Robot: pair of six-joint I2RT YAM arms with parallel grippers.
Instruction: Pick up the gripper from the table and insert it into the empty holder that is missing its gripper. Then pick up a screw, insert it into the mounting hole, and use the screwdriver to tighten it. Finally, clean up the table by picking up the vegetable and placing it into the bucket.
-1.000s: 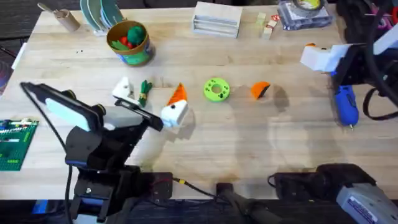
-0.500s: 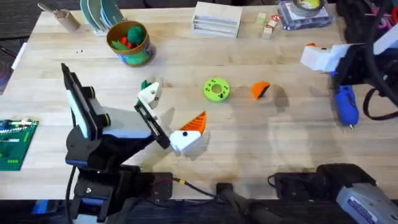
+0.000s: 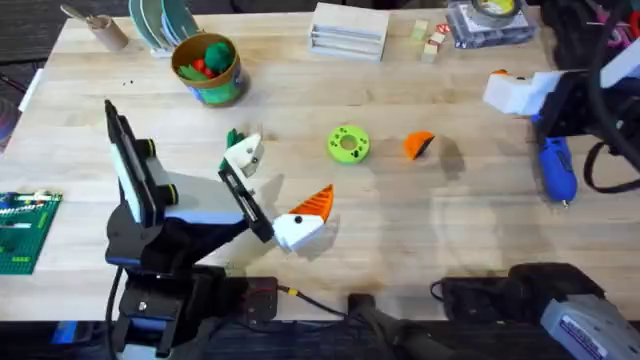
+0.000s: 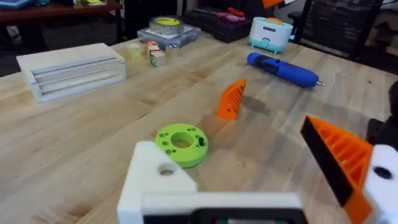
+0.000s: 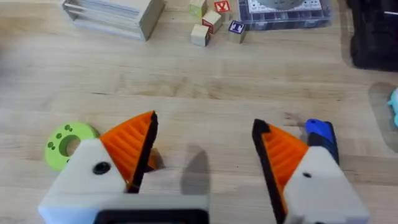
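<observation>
The orange gripper (image 3: pixel 419 145) lies on the worktop (image 3: pixel 400 240) just beside the green disc (image 3: pixel 348 143); left tool (image 3: pixel 270 195) and right tool (image 5: pixel 202 152) are both released, grasping nothing

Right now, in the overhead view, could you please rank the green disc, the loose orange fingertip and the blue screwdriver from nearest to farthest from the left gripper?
1. Green disc: just beyond the left gripper, mid-table.
2. Orange fingertip: farther right, past the disc.
3. Blue screwdriver: far right edge, beside the right arm.
</observation>
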